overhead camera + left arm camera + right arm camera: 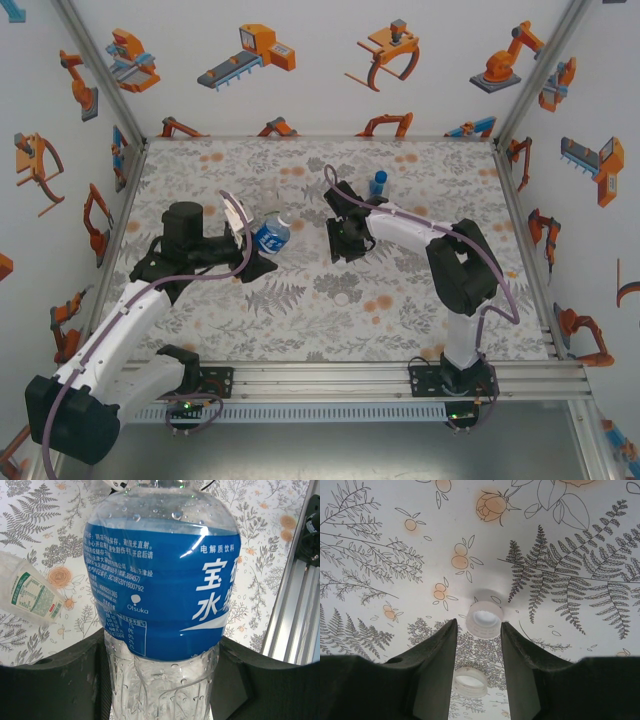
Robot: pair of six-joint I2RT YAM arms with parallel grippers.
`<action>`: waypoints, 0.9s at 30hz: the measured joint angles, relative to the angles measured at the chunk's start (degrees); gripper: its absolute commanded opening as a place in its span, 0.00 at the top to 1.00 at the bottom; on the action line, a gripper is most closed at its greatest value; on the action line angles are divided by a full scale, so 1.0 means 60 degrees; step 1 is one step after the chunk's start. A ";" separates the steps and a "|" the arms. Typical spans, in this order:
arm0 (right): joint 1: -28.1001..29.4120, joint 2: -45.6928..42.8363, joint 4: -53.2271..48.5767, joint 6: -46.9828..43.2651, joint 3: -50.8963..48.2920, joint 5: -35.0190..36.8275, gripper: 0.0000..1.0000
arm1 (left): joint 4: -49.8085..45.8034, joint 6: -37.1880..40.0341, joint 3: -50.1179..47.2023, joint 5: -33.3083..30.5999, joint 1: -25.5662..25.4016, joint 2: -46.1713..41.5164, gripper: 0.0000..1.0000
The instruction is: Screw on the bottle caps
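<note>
My left gripper (162, 680) is shut on the clear lower body of the blue-labelled water bottle (160, 580), which it holds off the table (272, 237). My right gripper (479, 625) points down at the table with its jaws open. A white bottle cap (484, 619) lies open side up right at its fingertips, and a second white cap (469, 681) lies on the table nearer the front. A small bottle with a blue cap (378, 185) stands just behind the right gripper (343, 245). A clear bottle with a green-and-white label (30, 595) shows left of the held one.
The floral table cover (300, 310) runs to an aluminium rail (400, 378) at the near edge, where both arm bases are bolted. White walls with orange robot pictures close in the back and both sides.
</note>
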 measured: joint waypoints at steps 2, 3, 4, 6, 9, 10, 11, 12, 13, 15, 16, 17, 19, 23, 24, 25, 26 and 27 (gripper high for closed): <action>0.0000 0.0000 0.0007 0.0000 0.0000 -0.0015 0.59 | 0.0000 0.0000 0.0004 0.0000 0.0000 0.0000 1.00; 0.0000 0.0000 0.0007 0.0000 0.0000 -0.0015 0.59 | 0.0000 0.0000 0.0004 0.0000 0.0000 0.0000 1.00; 0.0000 0.0000 0.0007 0.0000 0.0000 -0.0018 0.59 | 0.0000 0.0000 0.0004 0.0000 0.0000 0.0000 1.00; 0.0000 0.0000 0.0011 0.0000 0.0000 -0.0058 0.59 | 0.0000 0.0000 0.0004 0.0000 0.0000 0.0000 1.00; 0.0000 0.0000 0.0018 0.0000 0.0000 -0.0087 0.58 | -0.0004 0.0000 0.0004 0.0000 0.0000 0.0000 1.00; 0.0000 0.0000 0.0018 0.0000 0.0000 -0.0084 0.57 | -0.0004 0.0000 0.0004 0.0000 0.0000 0.0000 1.00; 0.0000 0.0000 0.0018 0.0000 0.0000 -0.0084 0.57 | -0.0004 0.0000 0.0004 0.0000 0.0000 0.0000 1.00; 0.0000 0.0007 0.0018 0.0000 0.0000 -0.0084 0.57 | -0.0004 0.0000 0.0004 0.0000 0.0000 0.0000 1.00; 0.0000 0.0007 0.0018 0.0000 0.0000 -0.0084 0.57 | -0.0004 0.0000 0.0004 0.0000 0.0000 0.0000 1.00; 0.0000 0.0018 0.0018 -0.0004 0.0000 -0.0084 0.56 | -0.0007 0.0000 0.0004 0.0000 0.0000 0.0000 1.00; 0.0000 0.0018 0.0018 0.0000 0.0000 -0.0084 0.56 | -0.0011 0.0000 0.0004 0.0000 0.0000 0.0000 1.00; 0.0000 0.0018 0.0018 -0.0004 0.0000 -0.0080 0.56 | -0.0018 0.0000 0.0004 0.0000 0.0000 0.0000 1.00; 0.0000 0.0018 0.0018 0.0000 0.0000 -0.0084 0.56 | -0.0029 0.0000 0.0004 0.0000 0.0000 0.0000 1.00; 0.0000 0.0029 0.0018 0.0000 0.0000 -0.0084 0.56 | -0.0033 0.0000 0.0004 0.0000 0.0000 0.0000 1.00; 0.0000 0.0044 0.0022 0.0000 0.0000 -0.0084 0.56 | -0.0036 0.0000 0.0004 0.0004 0.0000 0.0000 1.00; 0.0000 0.0058 0.0022 0.0000 0.0000 -0.0084 0.56 | -0.0036 0.0000 0.0004 0.0000 0.0000 0.0000 1.00; 0.0000 0.0087 0.0022 0.0000 -0.0004 -0.0084 0.56 | -0.0036 0.0000 0.0004 0.0000 0.0000 0.0000 1.00; 0.0000 0.0109 0.0022 0.0000 -0.0011 -0.0084 0.56 | -0.0040 0.0000 0.0004 0.0000 0.0000 0.0000 1.00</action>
